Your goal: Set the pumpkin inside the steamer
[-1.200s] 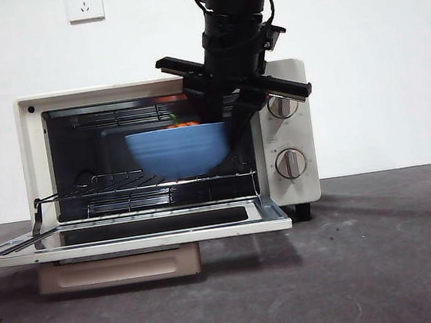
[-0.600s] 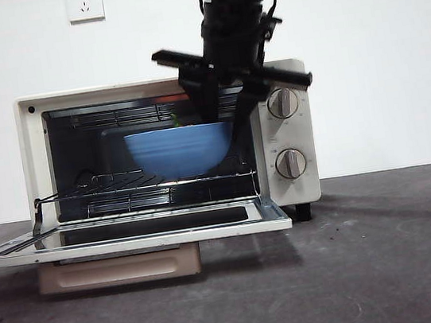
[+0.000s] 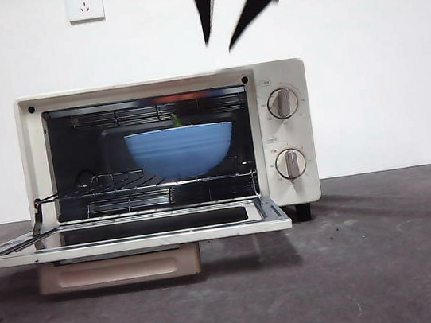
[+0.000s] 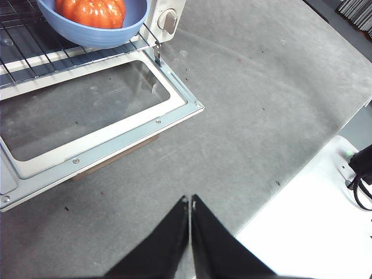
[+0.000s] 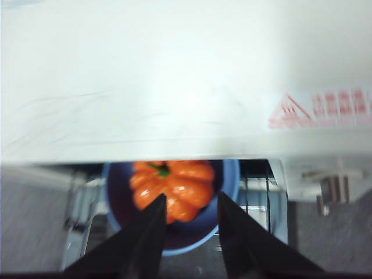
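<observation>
Pumpkin (image 5: 172, 189) sitting in blue bowl (image 3: 180, 150) on the rack inside the steamer (image 3: 167, 148), door down, right gripper (image 3: 219, 44) above the steamer, jaws parted and apparently empty in a blurred view, left gripper (image 4: 190, 200) closed over the table (image 4: 261, 104).

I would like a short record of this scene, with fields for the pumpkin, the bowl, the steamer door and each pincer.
pumpkin: lies in the blue bowl
bowl: sits on the wire rack inside the steamer
steamer: door lies open, folded down flat
right pincer: open, holds nothing, in the air above the steamer
left pincer: shut, holds nothing, above the table beside the open door
</observation>
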You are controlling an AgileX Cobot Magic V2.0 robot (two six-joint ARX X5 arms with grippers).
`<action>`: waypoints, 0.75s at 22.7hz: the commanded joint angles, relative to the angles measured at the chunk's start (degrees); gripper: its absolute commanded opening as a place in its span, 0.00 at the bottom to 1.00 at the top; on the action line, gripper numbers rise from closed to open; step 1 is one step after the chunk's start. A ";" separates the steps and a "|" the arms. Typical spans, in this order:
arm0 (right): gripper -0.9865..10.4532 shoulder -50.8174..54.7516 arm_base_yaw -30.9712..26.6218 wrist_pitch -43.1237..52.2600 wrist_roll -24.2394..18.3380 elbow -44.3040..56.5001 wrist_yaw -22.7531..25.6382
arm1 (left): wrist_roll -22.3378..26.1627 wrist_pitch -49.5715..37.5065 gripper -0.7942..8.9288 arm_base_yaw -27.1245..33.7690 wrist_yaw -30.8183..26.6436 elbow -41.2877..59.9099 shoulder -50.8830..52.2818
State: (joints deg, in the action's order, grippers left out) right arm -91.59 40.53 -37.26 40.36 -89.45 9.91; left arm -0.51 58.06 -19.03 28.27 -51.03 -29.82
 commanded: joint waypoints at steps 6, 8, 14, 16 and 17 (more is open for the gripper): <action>0.21 11.91 0.63 -5.77 -24.87 -1.36 -7.56 | 0.96 -0.48 0.10 -0.22 0.07 -0.31 -0.02; 0.21 14.34 0.63 -7.80 -26.53 -1.18 -8.24 | 0.94 -0.48 0.10 -0.22 0.09 -0.31 -0.02; 0.21 23.56 0.63 -8.37 -31.95 4.57 -13.60 | 0.94 -0.50 0.10 -0.22 0.09 -0.31 -0.02; 0.21 27.26 0.63 -7.10 -32.33 8.44 -15.32 | 0.94 -0.52 0.10 -0.22 0.07 -0.31 -0.02; 0.21 29.35 0.63 -5.97 -32.63 10.91 -16.22 | 0.94 -0.52 0.10 -0.22 0.09 -0.31 -0.02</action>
State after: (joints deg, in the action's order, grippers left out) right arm -62.85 40.56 -44.05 9.48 -79.46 -5.78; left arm -0.54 58.06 -19.03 28.27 -51.03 -29.80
